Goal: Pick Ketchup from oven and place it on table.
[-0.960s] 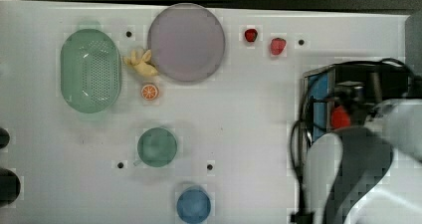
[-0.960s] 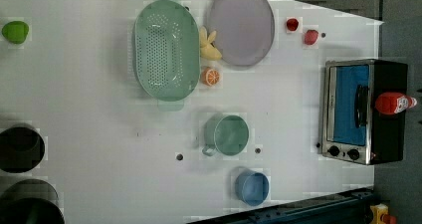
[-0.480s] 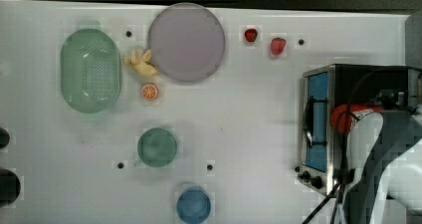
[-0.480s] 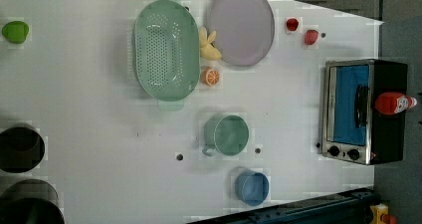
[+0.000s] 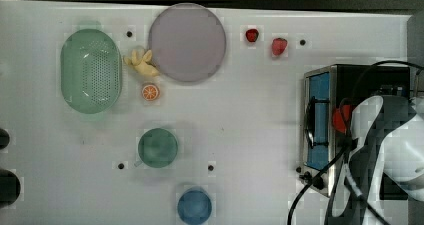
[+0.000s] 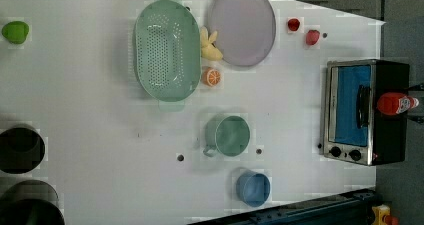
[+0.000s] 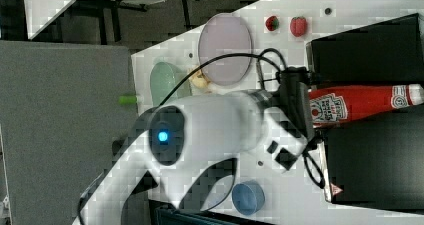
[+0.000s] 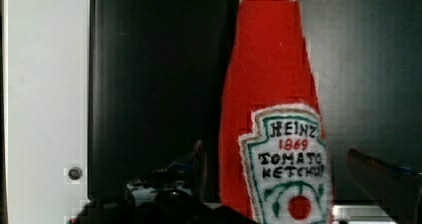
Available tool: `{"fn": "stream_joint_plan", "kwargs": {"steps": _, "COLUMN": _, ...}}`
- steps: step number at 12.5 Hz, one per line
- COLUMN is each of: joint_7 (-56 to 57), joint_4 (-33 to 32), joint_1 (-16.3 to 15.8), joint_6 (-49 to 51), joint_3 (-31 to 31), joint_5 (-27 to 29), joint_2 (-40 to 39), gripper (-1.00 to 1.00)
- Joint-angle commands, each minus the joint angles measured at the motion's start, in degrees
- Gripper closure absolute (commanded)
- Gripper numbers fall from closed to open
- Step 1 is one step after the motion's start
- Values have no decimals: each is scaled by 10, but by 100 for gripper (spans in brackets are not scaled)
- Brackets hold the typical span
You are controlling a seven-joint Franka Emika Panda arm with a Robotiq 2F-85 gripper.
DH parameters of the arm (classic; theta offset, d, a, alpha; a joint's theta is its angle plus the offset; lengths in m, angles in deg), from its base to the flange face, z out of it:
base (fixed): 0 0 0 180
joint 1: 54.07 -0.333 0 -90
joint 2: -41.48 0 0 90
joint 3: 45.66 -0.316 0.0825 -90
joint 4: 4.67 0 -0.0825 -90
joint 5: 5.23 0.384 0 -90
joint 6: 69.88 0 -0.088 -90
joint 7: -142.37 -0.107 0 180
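The ketchup (image 8: 271, 109), a red bottle with a white label, lies on its side on the flat black top of the oven (image 6: 367, 110). My gripper (image 8: 288, 169) is open around its lower part, one finger on each side, with a gap to the bottle on both sides. In the right view my white arm (image 7: 225, 125) reaches across to the base of the ketchup (image 7: 360, 104). From above, the arm (image 5: 380, 135) hides most of the ketchup (image 5: 341, 119), leaving a red patch above the oven (image 5: 320, 125) with its blue glass door. The white table (image 5: 250, 110) stretches away from the oven.
On the table lie a green colander (image 5: 91, 70), a purple plate (image 5: 186, 41), two strawberries (image 5: 252, 35), a yellow piece (image 5: 141, 62), an orange half (image 5: 150, 92), a green cup (image 5: 158, 147) and a blue cup (image 5: 194, 205). Black cables (image 5: 310, 190) hang beside the oven's front.
In the top view my arm has swung off the oven's front corner and moved in over the ketchup. In the left view my fingertips have come in at the right edge, by the ketchup.
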Motion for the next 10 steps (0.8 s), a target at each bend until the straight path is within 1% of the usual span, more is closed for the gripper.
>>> {"fn": "stream_joint_plan", "kwargs": {"steps": 1, "joint_7": -7, "joint_4": 6, "joint_1": 1, "joint_6": -8, "joint_3": -3, "joint_5": 23, "joint_2": -19, "gripper": -100}}
{"fn": "stream_joint_plan", "kwargs": {"steps": 4, "joint_7": -7, "joint_4": 3, "joint_1": 1, "joint_6": -10, "joint_3": -3, "joint_5": 30, "joint_2": -28, "gripper": -100}}
{"fn": "stream_joint_plan", "kwargs": {"steps": 5, "joint_7": -7, "joint_4": -1, "joint_1": 1, "joint_6": -13, "joint_3": -4, "joint_5": 30, "joint_2": -29, "gripper": -91}}
{"fn": "stream_joint_plan", "kwargs": {"steps": 7, "joint_7": -7, "joint_4": -6, "joint_1": 1, "joint_6": -20, "joint_3": -3, "joint_5": 30, "joint_2": -29, "gripper": -43}}
{"fn": "stream_joint_plan", "kwargs": {"steps": 8, "joint_7": -7, "joint_4": -5, "joint_1": 1, "joint_6": -21, "joint_3": -4, "joint_5": 30, "joint_2": -27, "gripper": -27}}
{"fn": "stream_joint_plan", "kwargs": {"steps": 10, "joint_7": -7, "joint_4": -3, "joint_1": 1, "joint_6": -21, "joint_3": -2, "joint_5": 30, "joint_2": -27, "gripper": -26}}
